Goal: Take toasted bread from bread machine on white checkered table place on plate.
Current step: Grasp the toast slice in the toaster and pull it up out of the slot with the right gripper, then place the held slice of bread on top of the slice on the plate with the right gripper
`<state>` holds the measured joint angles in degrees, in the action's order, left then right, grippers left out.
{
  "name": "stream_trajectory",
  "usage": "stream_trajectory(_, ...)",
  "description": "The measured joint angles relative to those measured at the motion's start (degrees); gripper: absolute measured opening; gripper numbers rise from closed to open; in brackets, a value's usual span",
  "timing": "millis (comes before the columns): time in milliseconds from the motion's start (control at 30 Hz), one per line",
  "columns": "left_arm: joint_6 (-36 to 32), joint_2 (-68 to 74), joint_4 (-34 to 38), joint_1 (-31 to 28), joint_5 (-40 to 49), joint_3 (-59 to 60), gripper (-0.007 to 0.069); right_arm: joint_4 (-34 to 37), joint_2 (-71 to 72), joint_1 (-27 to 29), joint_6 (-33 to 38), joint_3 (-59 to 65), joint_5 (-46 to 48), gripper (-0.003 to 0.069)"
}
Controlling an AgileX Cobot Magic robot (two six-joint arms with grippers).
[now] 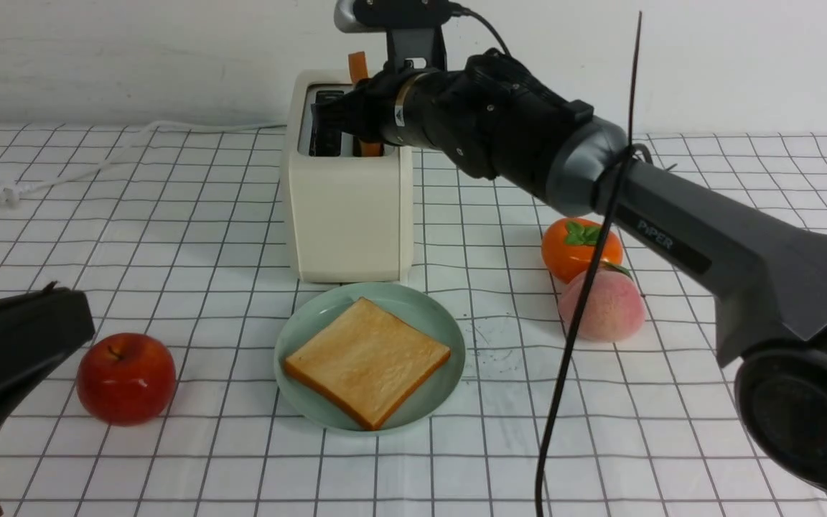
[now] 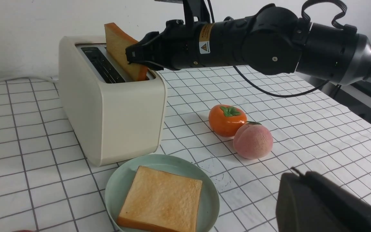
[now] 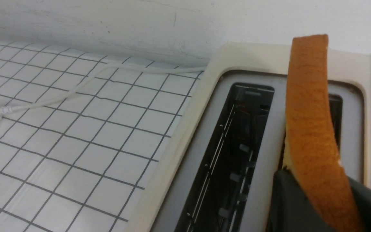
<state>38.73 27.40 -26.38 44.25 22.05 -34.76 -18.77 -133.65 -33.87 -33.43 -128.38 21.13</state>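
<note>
Toasted bread, orange-brown crust, crumbly square slice, pinched by right pincer, left pincer (blurry) pressed together

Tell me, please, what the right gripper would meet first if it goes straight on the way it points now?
Most likely the toast slice already between the right gripper's fingers, standing in the toaster; how much depth remains is unclear.

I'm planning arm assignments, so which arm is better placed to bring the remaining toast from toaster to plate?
The right, I'd judge: its black gripper straddles the golden-brown toast slice in the cream-white toaster. The black left gripper is away from it.
</note>
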Motion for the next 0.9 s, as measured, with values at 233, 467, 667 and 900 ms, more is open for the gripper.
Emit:
stream_trajectory(233,0.00,0.00,-0.34,0.00,0.41,0.00,0.0004,-0.25,7.95,-1.00,0.13,0.28,-0.06,0.0125)
stream_trajectory(467,0.00,0.00,-3.32,0.00,2.60,0.00,0.0004,0.96,24.77,-9.99,14.11,-0.22,19.24,0.0125)
stream_trajectory(667,0.00,0.00,-3.86,0.00,6.65,0.00,0.0004,10.87,35.22,-11.90,25.36,8.61,38.25,0.0125)
stream_trajectory(900,0.00,0.00,-3.81,0.00,7.01,0.00,0.0004,24.98,46.34,-9.84,25.71,35.57,32.40,0.0125)
